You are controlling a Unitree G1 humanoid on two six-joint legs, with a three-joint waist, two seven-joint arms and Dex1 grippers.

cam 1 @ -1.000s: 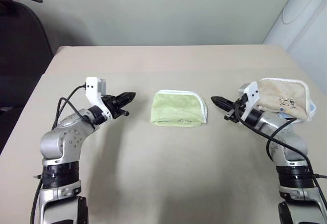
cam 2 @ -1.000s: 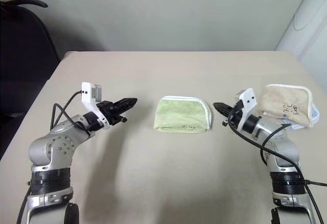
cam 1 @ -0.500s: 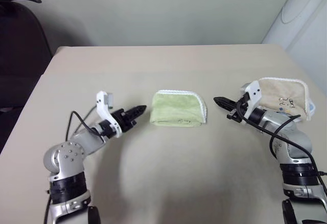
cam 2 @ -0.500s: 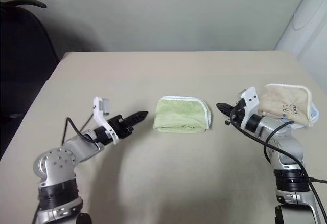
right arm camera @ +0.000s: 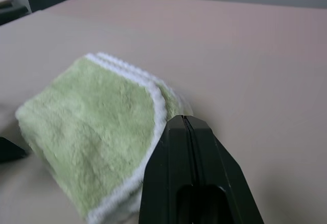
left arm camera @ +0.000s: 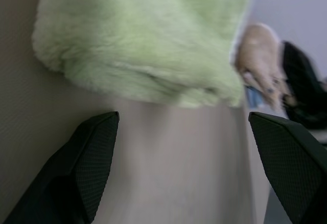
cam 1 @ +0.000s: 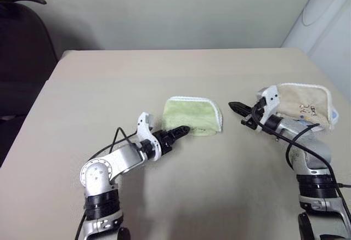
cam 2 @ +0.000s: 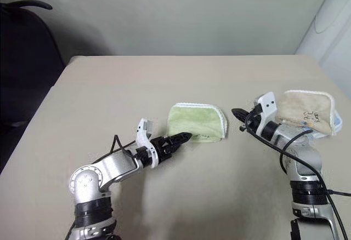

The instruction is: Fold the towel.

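Lying folded mid-table (cam 1: 82, 86), the towel (cam 1: 192, 116) sits between the left gripper (cam 1: 181, 131), jaws wide at its near edge, and the right gripper (cam 1: 237, 107), jaws closed. A beige towel (cam 1: 304, 106) lies at the table's right edge; a dark chair (cam 1: 22, 53) stands left against a pale wall (cam 1: 164, 10).

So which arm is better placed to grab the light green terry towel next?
Probably the left: the left gripper is open at the light green terry towel's near edge; the right gripper is shut beside it.
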